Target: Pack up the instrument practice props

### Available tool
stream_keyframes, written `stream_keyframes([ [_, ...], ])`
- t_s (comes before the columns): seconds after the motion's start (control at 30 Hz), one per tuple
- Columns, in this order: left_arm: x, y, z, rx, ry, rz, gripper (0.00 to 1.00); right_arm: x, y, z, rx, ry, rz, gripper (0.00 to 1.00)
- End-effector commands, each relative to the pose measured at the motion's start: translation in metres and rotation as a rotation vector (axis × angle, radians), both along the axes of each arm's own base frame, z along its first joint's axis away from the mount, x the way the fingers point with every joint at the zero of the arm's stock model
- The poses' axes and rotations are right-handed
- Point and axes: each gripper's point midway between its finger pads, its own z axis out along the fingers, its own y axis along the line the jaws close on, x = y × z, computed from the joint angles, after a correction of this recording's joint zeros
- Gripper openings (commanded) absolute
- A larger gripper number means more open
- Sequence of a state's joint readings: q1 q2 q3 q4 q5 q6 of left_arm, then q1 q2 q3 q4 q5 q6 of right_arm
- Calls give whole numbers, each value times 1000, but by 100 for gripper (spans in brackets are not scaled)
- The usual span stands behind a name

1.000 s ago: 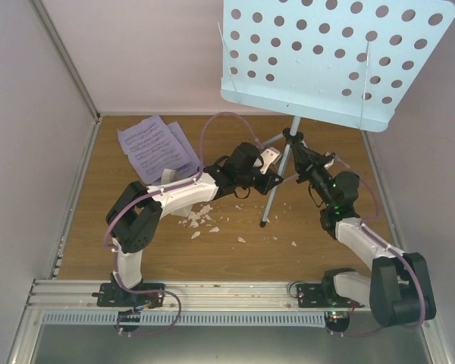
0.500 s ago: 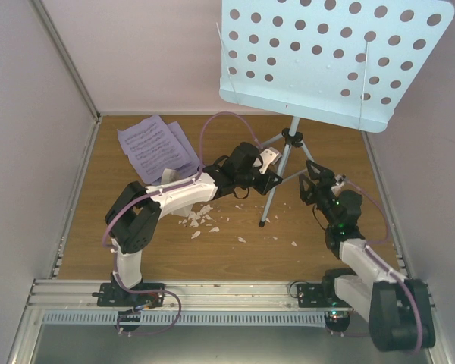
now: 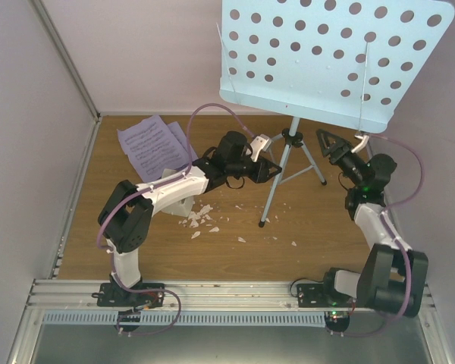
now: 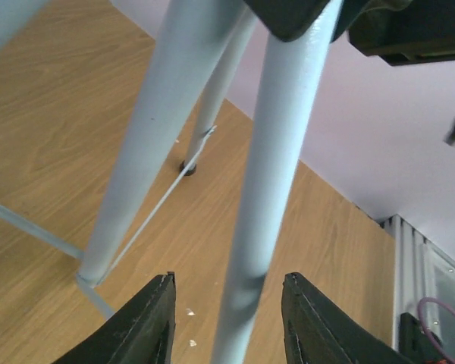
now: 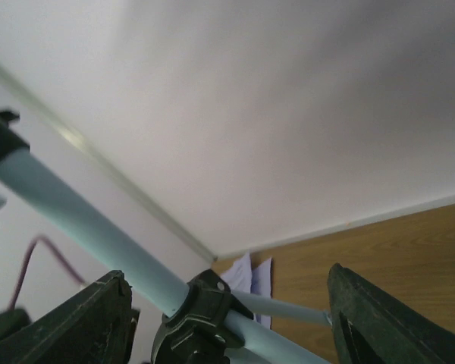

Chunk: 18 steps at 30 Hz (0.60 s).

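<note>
The light-blue music stand [image 3: 334, 53] stands upright at the back, its perforated desk high over the tripod legs [image 3: 312, 163]. My left gripper [image 3: 271, 170] is at the pole's left side. In the left wrist view it [image 4: 227, 277] is open around a blue tube [image 4: 258, 250] without touching it. My right gripper [image 3: 340, 141] hangs right of the tripod hub, open. In the right wrist view the black hub collar [image 5: 201, 318] sits low between its jaws [image 5: 227, 273]. The lilac sheet-music pages [image 3: 153, 145] lie at the back left. No metronome shows clearly.
White crumbs [image 3: 203, 218] are scattered on the wooden table under the left arm, with a few more near the front tripod foot [image 3: 263, 223]. A white shape [image 3: 180, 203] is partly hidden by the left arm. Pale walls close in left, back and right.
Both grippers have opened. The right gripper pulled back from the stand's hub and swung to the right and back. The left gripper shifted slightly farther back along the pole.
</note>
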<state>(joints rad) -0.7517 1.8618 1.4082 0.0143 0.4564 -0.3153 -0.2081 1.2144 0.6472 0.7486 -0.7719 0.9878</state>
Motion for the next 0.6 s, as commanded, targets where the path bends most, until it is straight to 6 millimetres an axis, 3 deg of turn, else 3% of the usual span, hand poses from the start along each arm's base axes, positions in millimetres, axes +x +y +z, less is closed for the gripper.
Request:
stream_keyframes([
  [0.0, -4, -13, 27, -82, -78, -85, 38, -16, 34, 30, -208, -233, 271, 69],
  [0.27, -6, -22, 22, -85, -79, -139, 37, -14, 67, 36, -290, -321, 473, 63],
  [0.43, -2, -25, 14, -69, -69, -139, 23, -5, 83, 43, -311, -369, 541, 56],
  [0.57, 1, -26, 9, -58, -66, -129, 19, 1, 88, 49, -328, -399, 549, 49],
])
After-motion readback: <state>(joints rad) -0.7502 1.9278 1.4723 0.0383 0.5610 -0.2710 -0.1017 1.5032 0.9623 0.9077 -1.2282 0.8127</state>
